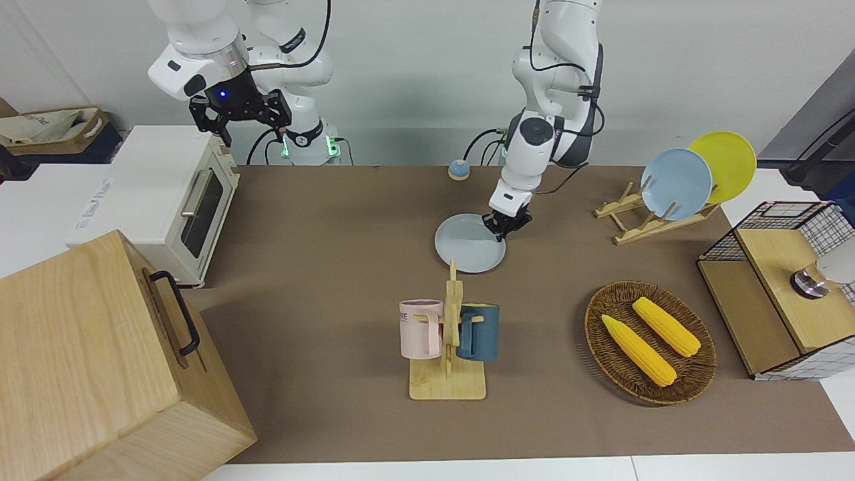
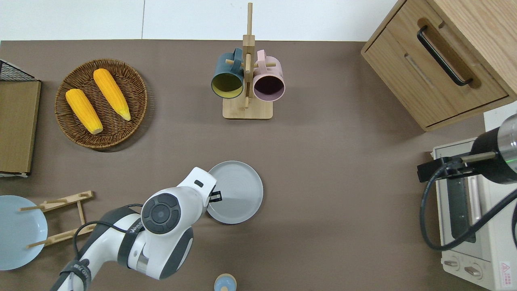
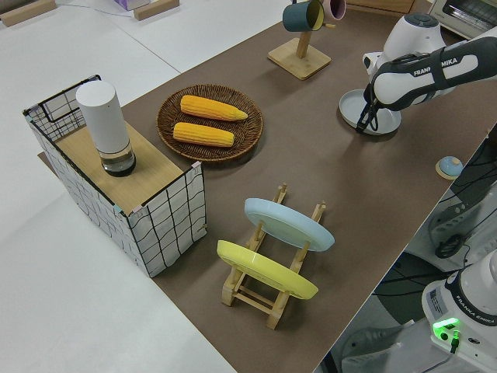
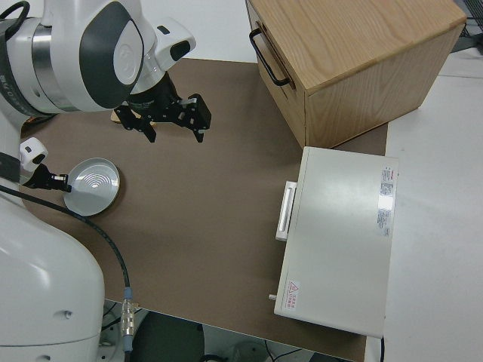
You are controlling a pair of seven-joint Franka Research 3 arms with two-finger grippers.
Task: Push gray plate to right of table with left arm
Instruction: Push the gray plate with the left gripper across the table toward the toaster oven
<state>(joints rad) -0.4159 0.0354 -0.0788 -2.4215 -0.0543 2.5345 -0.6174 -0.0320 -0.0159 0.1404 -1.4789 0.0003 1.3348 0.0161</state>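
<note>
It was a robotics lab staged as a kitchen: two robot arms bolted at twelve o'clock of a brown table (image 1: 320, 220), with a toaster oven (image 1: 170, 200), mug rack (image 1: 449, 347) and plate rack (image 1: 644, 217).

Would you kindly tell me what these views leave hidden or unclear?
- Left gripper on the gray plate: whether it is open or shut, too small in the front view.
- Plate rim nearest the left arm: covered by the arm overhead.
- Sky-blue plate: cut by the overhead view's edge.
</note>
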